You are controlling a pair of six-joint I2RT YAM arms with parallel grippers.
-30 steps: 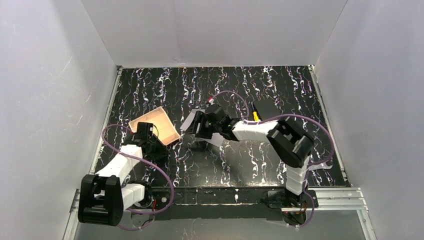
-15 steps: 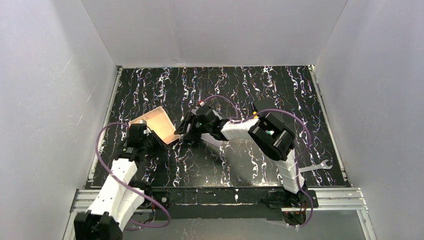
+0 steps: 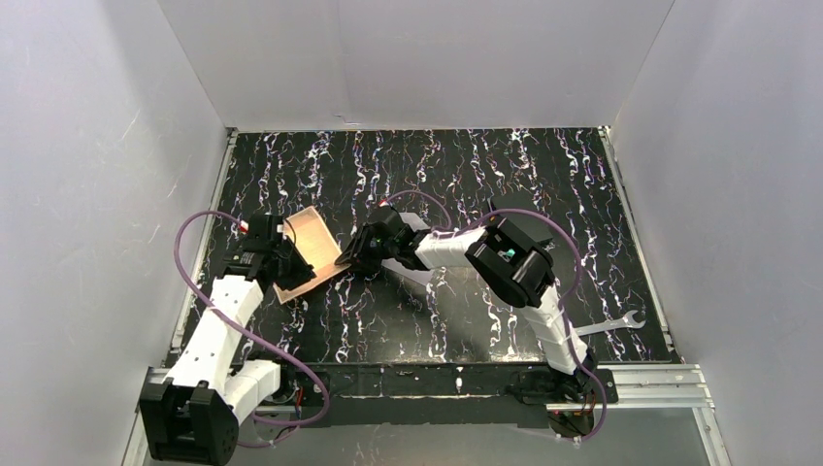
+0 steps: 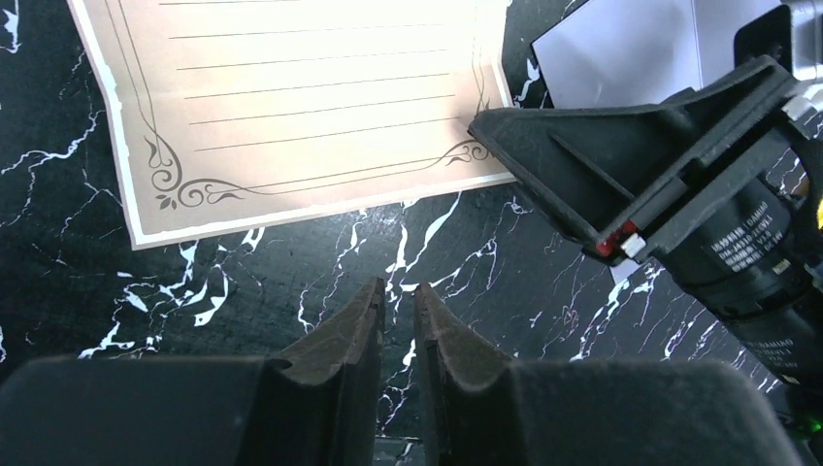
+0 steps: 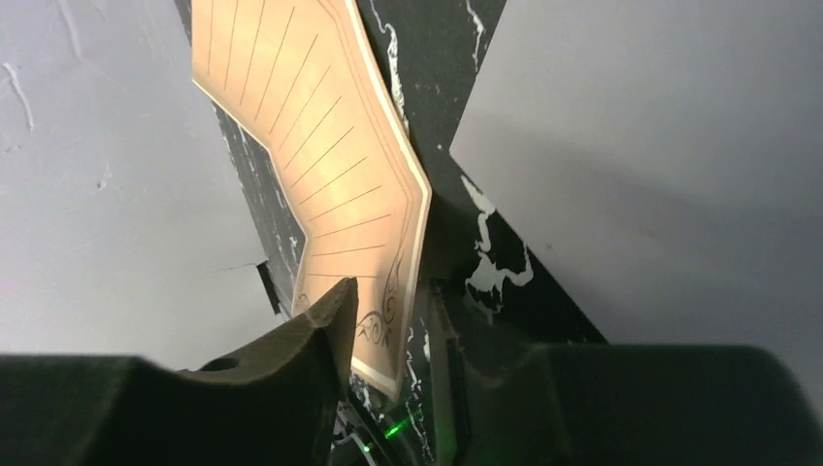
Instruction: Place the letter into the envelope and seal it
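Note:
The letter [image 3: 309,254], a cream-tan lined sheet with a scroll border, lies tilted left of centre. It fills the top of the left wrist view [image 4: 311,107]. My right gripper [image 3: 351,260] has reached its right corner. In the right wrist view that corner [image 5: 388,291] stands between my right gripper's [image 5: 388,325] fingers, and a gap shows beside the right finger. My left gripper [image 4: 399,291] sits just short of the letter's near edge, almost shut, with nothing between its fingers. The pale envelope [image 4: 621,49] lies behind the right gripper and is mostly hidden under the right arm [image 3: 415,275].
A metal wrench [image 3: 609,323] lies near the right front of the black marbled table [image 3: 505,175]. White walls enclose the table on the left, back and right. The two wrists are close together over the letter.
The left gripper has risen, and the letter now lies lower and flatter. The right gripper has moved left onto the letter's corner, and its jaws have narrowed.

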